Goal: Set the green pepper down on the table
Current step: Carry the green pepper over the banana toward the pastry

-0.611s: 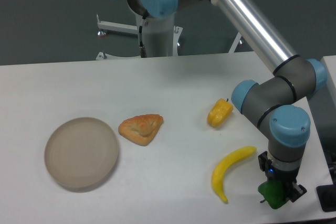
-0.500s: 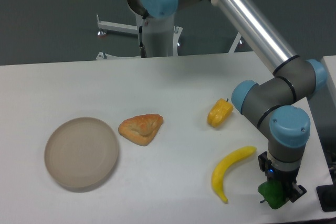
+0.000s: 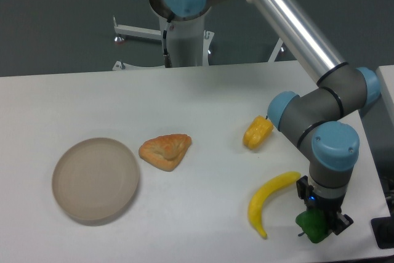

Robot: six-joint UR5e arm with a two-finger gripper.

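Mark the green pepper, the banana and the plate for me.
green pepper [image 3: 312, 228], fixed camera, lower body below the hand.
banana [image 3: 266, 196], fixed camera, mid curve.
plate [image 3: 95, 179], fixed camera, bare centre.

My arm [image 3: 308, 38]: silver tubes, grey joints, light-blue caps. Green pepper [image 3: 311, 228]: glossy dark green. Banana [image 3: 268, 199] yellow; second pepper [image 3: 257, 132] yellow-orange; pastry [image 3: 165, 151] golden-brown; plate [image 3: 95, 180] beige; table [image 3: 184, 97] white.

1. 1 fixed camera looks from the front, raised, angled down across the large plain white worktop [image 3: 203, 97] toward the arm's base.
2. It stands at middle distance; the worktop's near edge and right corner are cropped.
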